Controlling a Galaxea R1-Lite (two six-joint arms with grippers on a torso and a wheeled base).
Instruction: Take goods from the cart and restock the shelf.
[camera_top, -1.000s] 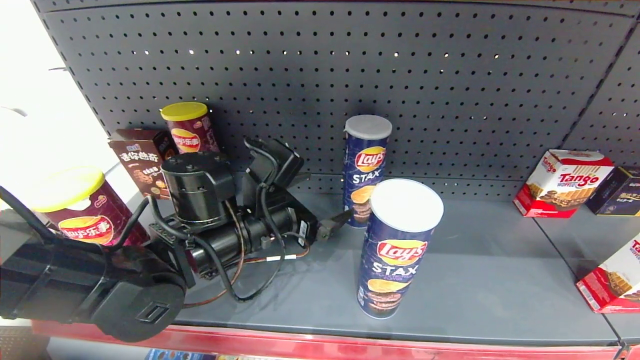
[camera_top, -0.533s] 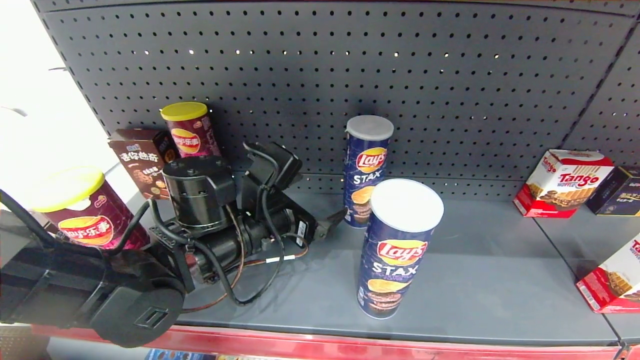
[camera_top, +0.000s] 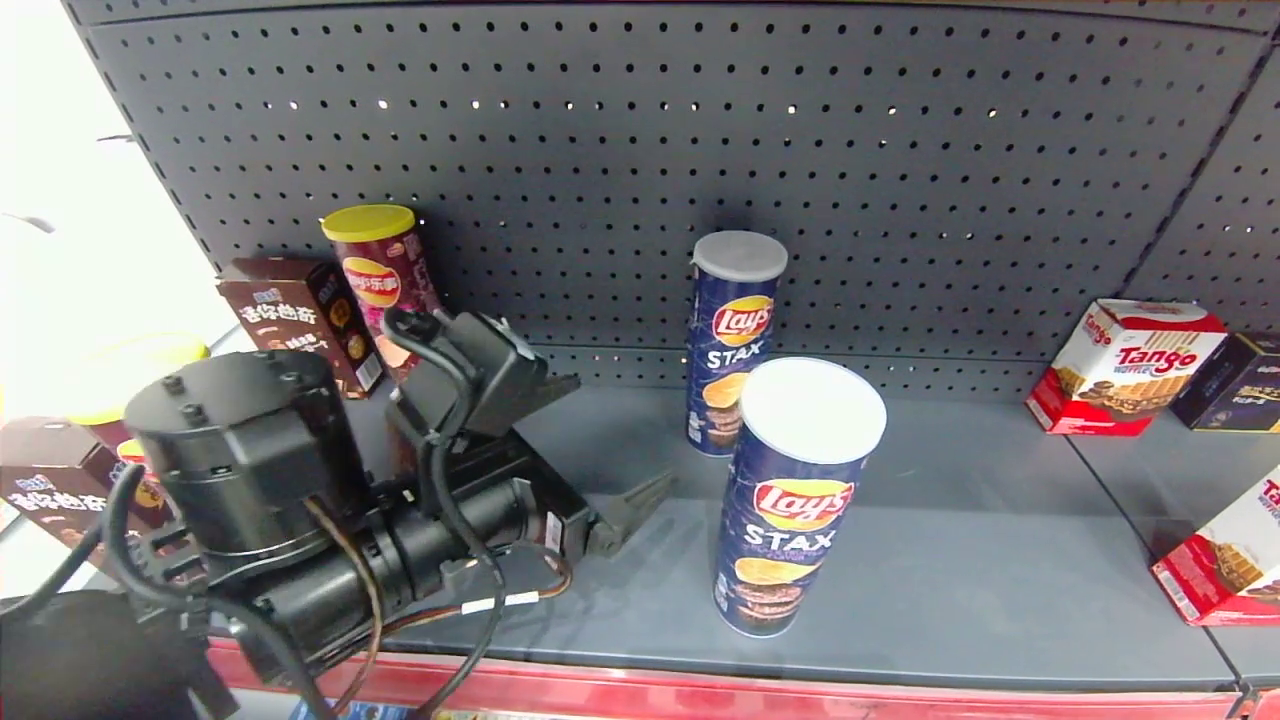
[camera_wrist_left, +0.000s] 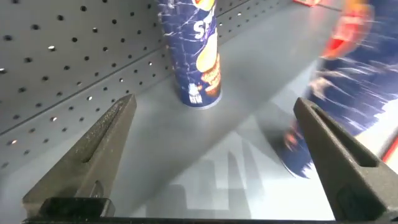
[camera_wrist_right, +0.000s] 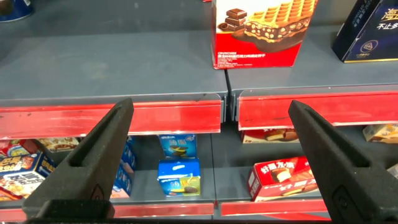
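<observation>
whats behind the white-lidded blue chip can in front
Another tall blue chip can with a grey lid, by the perforated back panel; the front can hides its lower right.

Pulls left gripper (camera_top: 617, 432) back from rear can (camera_top: 735, 340), toward shelf (camera_top: 960, 560) front, fingers spread, empty.

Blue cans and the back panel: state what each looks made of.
Blue cans: probably cardboard tubes with a glossy printed wrap, going by the sheen, capped by matte, likely plastic lids. Back panel: likely painted sheet metal, matte grey, punched with regular holes that let light through.
</observation>
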